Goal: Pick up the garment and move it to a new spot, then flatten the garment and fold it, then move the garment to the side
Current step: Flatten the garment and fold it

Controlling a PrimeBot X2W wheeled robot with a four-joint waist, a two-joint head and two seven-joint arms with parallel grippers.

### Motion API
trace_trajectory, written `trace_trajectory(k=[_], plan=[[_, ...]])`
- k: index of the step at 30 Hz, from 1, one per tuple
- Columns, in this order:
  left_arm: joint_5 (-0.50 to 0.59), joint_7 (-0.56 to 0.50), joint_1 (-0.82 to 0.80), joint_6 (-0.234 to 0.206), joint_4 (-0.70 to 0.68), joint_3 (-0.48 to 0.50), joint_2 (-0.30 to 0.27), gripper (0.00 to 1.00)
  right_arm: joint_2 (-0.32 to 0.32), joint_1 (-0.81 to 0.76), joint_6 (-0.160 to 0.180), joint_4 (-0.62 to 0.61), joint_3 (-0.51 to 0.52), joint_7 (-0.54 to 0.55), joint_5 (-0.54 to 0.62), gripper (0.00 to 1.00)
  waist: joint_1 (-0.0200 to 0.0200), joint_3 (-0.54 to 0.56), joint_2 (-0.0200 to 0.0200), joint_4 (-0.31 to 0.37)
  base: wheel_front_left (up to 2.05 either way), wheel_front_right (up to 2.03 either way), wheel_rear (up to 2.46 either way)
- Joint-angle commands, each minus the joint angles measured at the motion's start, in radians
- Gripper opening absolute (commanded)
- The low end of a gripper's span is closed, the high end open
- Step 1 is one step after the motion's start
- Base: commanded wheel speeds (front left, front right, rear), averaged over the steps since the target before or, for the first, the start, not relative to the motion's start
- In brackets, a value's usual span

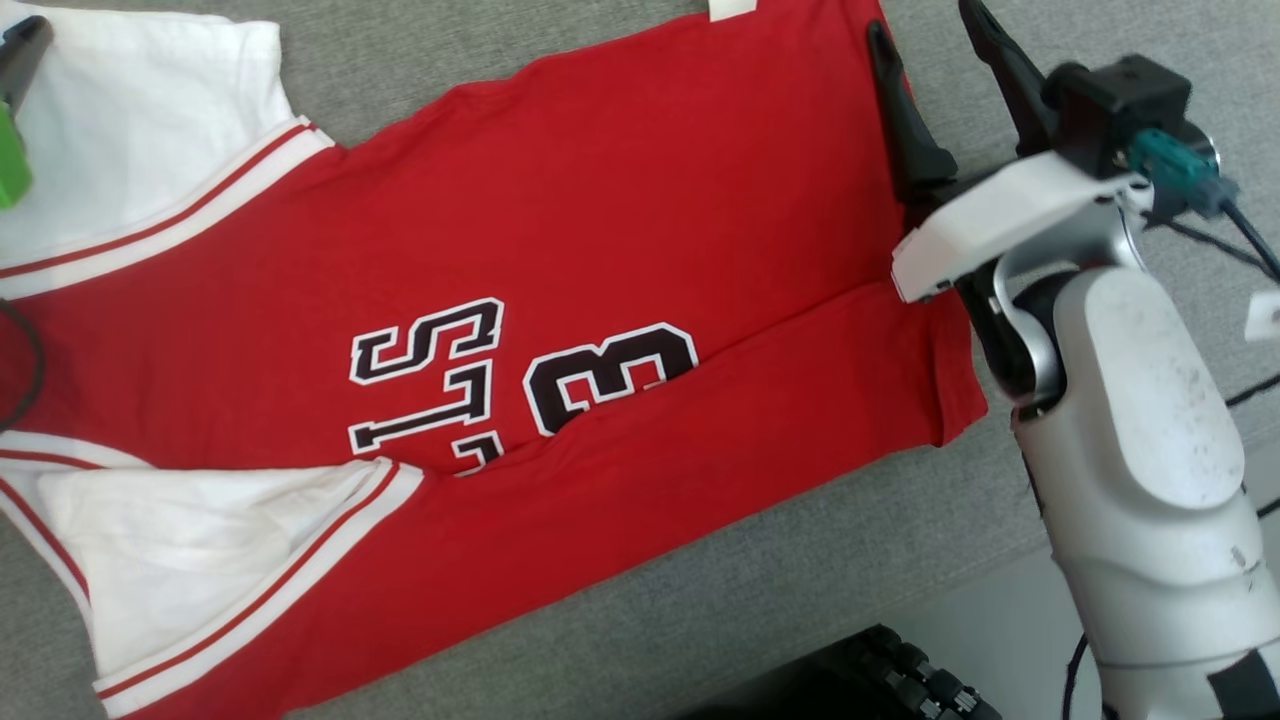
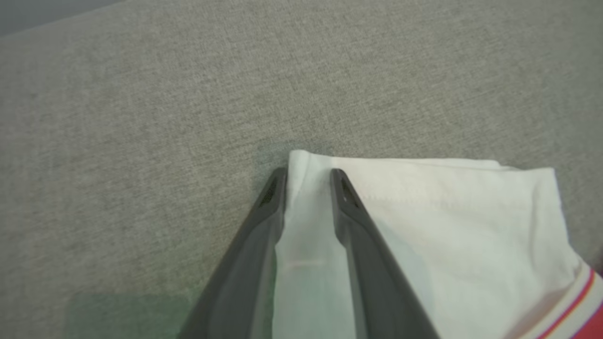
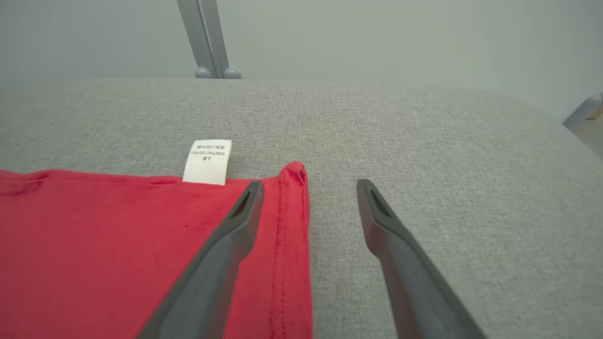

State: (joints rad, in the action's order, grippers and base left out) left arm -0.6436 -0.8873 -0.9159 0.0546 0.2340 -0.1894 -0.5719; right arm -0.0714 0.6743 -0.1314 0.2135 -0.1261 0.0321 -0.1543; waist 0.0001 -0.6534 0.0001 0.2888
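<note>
Garment (image 1: 600, 230): long axis left–right. Left fingers (image 2: 269, 200) half-closed astride sleeve corner (image 2: 301, 162), hold uncertain; right fingers (image 3: 242, 212) wide open astride hem corner (image 3: 294, 174).

The left gripper (image 2: 308, 175) straddles the white sleeve's (image 2: 447, 226) corner on grey upholstery (image 2: 141, 117).

Observe the red jersey (image 1: 640, 230): it has white sleeves (image 1: 140, 110), red-and-white striped trim and black lettering (image 1: 430, 385) outlined in white. It lies spread on the grey cushion (image 1: 800, 580), print side up. One long side is folded over onto the body, covering part of the print. A white care label (image 3: 207, 161) projects from its edge onto the cushion.
</note>
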Motion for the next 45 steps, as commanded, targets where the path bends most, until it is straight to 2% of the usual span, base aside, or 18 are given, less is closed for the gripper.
trace_trajectory(k=[1,7,12,18,19,20,21,22,23,24,28,34,40,45], plan=[[-0.009,0.0,0.038,0.011,0.01,-0.014,0.018,0.0,-0.015,0.032,0.002,0.015,-0.013,0.018,0.009,1.0,-0.0001,0.008,-0.0001,-0.015,0.0,0.0,0.0],[-0.023,0.069,0.025,0.034,-0.013,-0.037,0.066,0.0,-0.088,0.149,0.002,0.142,-0.063,0.124,0.023,1.0,-0.0001,0.038,-0.0001,-0.078,0.0,0.0,0.0],[-0.043,0.125,0.035,0.054,-0.03,-0.068,0.106,0.0,-0.152,0.21,0.002,0.248,-0.113,0.222,-0.006,1.0,-0.0001,0.064,-0.0001,-0.136,0.0,0.0,0.0],[-0.065,0.183,0.049,0.066,-0.045,-0.098,0.13,0.0,-0.219,0.239,0.002,0.324,-0.166,0.317,-0.083,1.0,-0.0001,0.093,-0.0001,-0.19,0.0,0.0,0.0],[-0.066,0.192,0.05,0.068,-0.046,-0.104,0.132,0.0,-0.228,0.245,0.001,0.331,-0.176,0.325,-0.101,0.84,-0.0001,0.096,-0.0001,-0.197,0.0,0.0,0.0],[-0.068,0.199,0.051,0.069,-0.045,-0.108,0.134,0.0,-0.235,0.248,0.001,0.335,-0.187,0.332,-0.117,0.59,-0.0001,0.099,-0.0001,-0.202,0.0,0.0,0.0],[-0.07,0.207,0.052,0.069,-0.043,-0.112,0.135,0.0,-0.245,0.252,0.001,0.34,-0.196,0.335,-0.132,0.41,-0.0001,0.101,-0.0001,-0.207,0.0,0.0,0.0],[-0.07,0.213,0.052,0.07,-0.042,-0.115,0.135,0.0,-0.253,0.255,0.001,0.344,-0.203,0.336,-0.143,0.3,-0.0001,0.103,-0.0001,-0.211,0.0,0.0,0.0],[-0.072,0.222,0.052,0.071,-0.04,-0.117,0.136,0.0,-0.262,0.261,0.001,0.35,-0.21,0.335,-0.156,0.06,-0.0001,0.104,-0.0001,-0.214,0.0,0.0,0.0],[-0.074,0.228,0.053,0.071,-0.038,-0.12,0.137,0.0,-0.268,0.264,0.001,0.356,-0.214,0.334,-0.166,0.0,-0.0001,0.105,-0.0001,-0.217,0.0,0.0,0.0],[-0.076,0.259,0.055,0.073,-0.027,-0.122,0.137,0.0,-0.284,0.279,0.001,0.377,-0.228,0.308,-0.188,0.0,-0.0001,0.116,-0.0001,-0.224,0.0,0.0,0.0],[-0.075,0.317,0.065,0.075,-0.011,-0.12,0.135,0.0,-0.283,0.286,0.001,0.39,-0.239,0.202,-0.189,0.0,-0.0001,0.16,-0.0001,-0.223,0.0,0.0,0.0],[-0.086,0.37,0.142,0.077,-0.042,-0.155,0.123,0.0,-0.315,0.193,0.001,0.368,-0.281,0.083,-0.198,0.0,-0.0001,0.246,-0.0001,-0.228,0.0,0.0,0.0],[-0.121,0.43,0.302,0.076,-0.149,-0.165,0.1,0.0,-0.337,0.045,0.001,0.322,-0.262,-0.008,-0.222,0.0,-0.0001,0.346,-0.0001,-0.238,0.0,0.0,0.0]])
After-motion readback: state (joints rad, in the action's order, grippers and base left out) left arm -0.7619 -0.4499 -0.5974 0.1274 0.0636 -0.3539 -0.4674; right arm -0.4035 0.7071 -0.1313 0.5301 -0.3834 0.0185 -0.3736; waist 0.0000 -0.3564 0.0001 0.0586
